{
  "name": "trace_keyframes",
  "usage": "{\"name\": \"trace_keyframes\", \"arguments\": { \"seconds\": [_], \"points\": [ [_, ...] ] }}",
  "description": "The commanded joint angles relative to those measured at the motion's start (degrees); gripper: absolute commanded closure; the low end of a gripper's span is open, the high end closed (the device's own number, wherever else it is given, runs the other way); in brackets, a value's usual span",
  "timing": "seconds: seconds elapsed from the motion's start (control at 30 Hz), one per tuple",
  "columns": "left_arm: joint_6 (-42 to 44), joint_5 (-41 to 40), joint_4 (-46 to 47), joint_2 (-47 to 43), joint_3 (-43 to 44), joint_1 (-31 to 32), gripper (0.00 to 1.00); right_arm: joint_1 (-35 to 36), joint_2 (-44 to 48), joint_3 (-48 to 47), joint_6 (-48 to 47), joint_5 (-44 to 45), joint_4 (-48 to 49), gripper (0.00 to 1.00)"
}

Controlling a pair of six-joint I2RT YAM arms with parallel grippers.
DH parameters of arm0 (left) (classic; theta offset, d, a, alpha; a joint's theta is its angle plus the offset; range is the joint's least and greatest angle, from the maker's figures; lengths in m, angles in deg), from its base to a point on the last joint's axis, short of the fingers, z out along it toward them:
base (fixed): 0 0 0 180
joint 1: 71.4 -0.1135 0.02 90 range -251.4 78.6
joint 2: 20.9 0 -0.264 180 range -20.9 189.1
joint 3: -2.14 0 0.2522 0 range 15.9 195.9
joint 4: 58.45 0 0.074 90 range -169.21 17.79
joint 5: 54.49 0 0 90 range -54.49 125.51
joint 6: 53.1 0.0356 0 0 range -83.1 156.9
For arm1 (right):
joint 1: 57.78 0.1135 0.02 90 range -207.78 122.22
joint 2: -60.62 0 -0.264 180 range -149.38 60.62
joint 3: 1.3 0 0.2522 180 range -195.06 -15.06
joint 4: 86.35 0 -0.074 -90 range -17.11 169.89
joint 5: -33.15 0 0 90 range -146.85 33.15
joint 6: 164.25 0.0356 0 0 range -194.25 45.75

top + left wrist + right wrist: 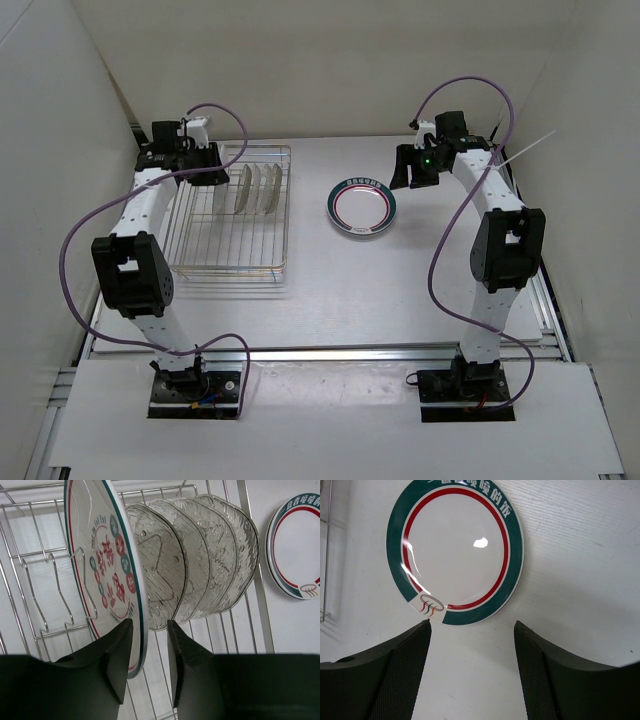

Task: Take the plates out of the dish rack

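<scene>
L hand [149,630] is in at the far-left corner of the dish rack [228,255]. Its fingers are apart and straddle the edge of the printed plate [100,555], one finger on the face side and one on the back side. A sliver of gap shows behind the rim, so it's not clamped on. That plate stands on edge in the wire dividers: white, green rim, thin red ring, red and green characters in the middle.

Right behind it, packed close, is a row of clear glass plates [200,555], all upright and leaning the same way, overlapping in the wrist cam. From the top cam the whole stack sits in the far half of the rack, and the near half is just bare wire.

Over to the R side: one green-rimmed plate [362,207] lies flat on the counter [380,290], face up, just right of the rack and not touching it.

R hand [472,625] hangs just beside that plate's far-right edge, fingers wide apart, nothing between them but counter. The plate sits just past the fingertips in the R wrist cam, with a small logo on the rim nearest the fingers.
</scene>
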Motion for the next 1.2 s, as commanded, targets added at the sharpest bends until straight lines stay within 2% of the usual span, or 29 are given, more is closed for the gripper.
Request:
{"name": "trace_keyframes", "arguments": {
  "seconds": [0.0,0.03,0.07,0.17,0.3,0.53,0.87,1.03,1.17],
  "points": [
    [-0.71,-0.23,2.16,-1.53,1.95,0.23,0.56,0.2,0.57,-0.65,-0.92,-1.4,-0.22,0.29],
    [-0.71,-0.24,2.16,-1.53,1.94,0.23,0.61,0.2,0.57,-0.13,-0.92,-1.4,-0.22,0.29],
    [-0.71,-0.76,2.16,-1.01,1.94,0.23,0.71,0.2,0.57,-0.12,-0.92,-1.4,-0.22,0.29],
    [-1.23,-1.38,1.63,-1.0,2.47,0.23,0.82,0.2,0.04,-0.12,-0.92,-1.4,-0.22,0.29],
    [-1.23,-2.44,1.63,-1.62,2.47,0.76,0.89,0.2,0.04,-0.12,-0.92,-1.93,-0.22,0.29],
    [-1.41,-2.96,0.14,-2.23,4.66,2.07,0.89,0.2,0.57,-0.12,-0.92,-2.45,-0.22,0.29],
    [5.61,-7.36,-15.04,-11.1,18.98,8.93,0.89,0.2,0.04,-4.68,-0.4,-1.22,-2.5,0.27],
    [13.69,-14.11,-16.47,-18.91,17.24,17.0,0.89,0.2,0.04,-7.06,0.21,-1.22,-3.65,0.25],
    [21.6,-26.65,-16.47,-21.75,14.16,25.62,0.89,0.2,0.74,-9.34,0.22,-2.01,-4.79,0.25]
  ]
}}
